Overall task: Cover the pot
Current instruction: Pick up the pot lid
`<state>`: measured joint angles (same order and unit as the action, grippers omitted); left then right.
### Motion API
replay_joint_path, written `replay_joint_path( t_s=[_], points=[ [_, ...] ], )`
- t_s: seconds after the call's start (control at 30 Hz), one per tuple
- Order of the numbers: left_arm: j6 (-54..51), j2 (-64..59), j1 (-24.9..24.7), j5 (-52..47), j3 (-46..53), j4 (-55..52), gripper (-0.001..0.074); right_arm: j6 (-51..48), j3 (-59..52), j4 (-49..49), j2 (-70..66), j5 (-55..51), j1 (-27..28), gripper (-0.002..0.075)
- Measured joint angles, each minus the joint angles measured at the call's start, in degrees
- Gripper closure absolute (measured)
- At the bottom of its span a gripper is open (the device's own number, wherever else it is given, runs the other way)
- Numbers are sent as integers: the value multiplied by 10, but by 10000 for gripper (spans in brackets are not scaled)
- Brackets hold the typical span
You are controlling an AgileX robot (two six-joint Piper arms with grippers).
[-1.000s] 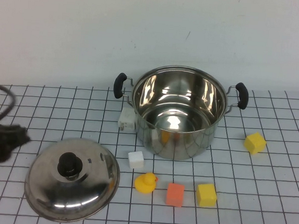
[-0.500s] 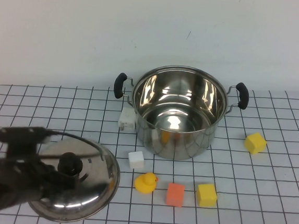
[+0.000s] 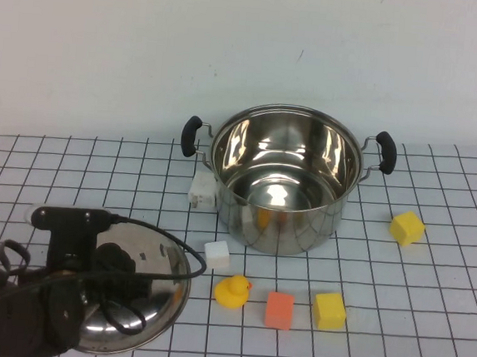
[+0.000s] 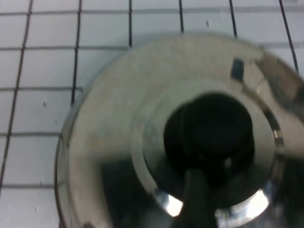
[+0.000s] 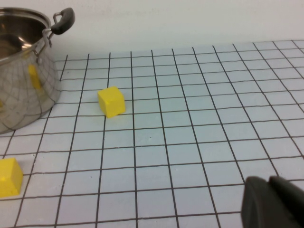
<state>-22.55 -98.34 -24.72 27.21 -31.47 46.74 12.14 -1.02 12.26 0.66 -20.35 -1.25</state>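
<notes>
The pot, a large shiny steel one with two black side handles, stands open at the table's middle back; it also shows in the right wrist view as the pot. The domed steel lid with a black knob lies flat at the front left. My left gripper hangs right over that knob. In the left wrist view the lid fills the picture, and my left gripper is open with the knob just ahead of one dark finger. My right gripper is shut and empty, high over the table to the pot's right.
A white block, a yellow duck, an orange block and a yellow block lie in front of the pot. Another yellow block is at its right. A white object sits against its left side.
My left arm has swung in from the left edge and now sits over the lid's knob. The lid, the pot and the blocks have not moved.
</notes>
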Motion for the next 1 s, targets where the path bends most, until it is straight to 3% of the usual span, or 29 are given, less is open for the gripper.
replay_joint_path(
  t_s=[0.2,0.6,0.77,0.9,1.0],
  points=[
    [49,-46,0,95,0,-33,213,0,0,0,0,0,0,717],
    [164,-155,0,196,-6,-157,223,0,0,0,0,0,0,717],
    [191,-179,-1,240,-6,-149,368,0,0,0,0,0,0,717],
    [195,-186,-1,257,-7,-133,588,0,0,0,0,0,0,717],
    [195,-186,-1,283,-7,-121,689,0,0,0,0,0,0,717]
  ],
)
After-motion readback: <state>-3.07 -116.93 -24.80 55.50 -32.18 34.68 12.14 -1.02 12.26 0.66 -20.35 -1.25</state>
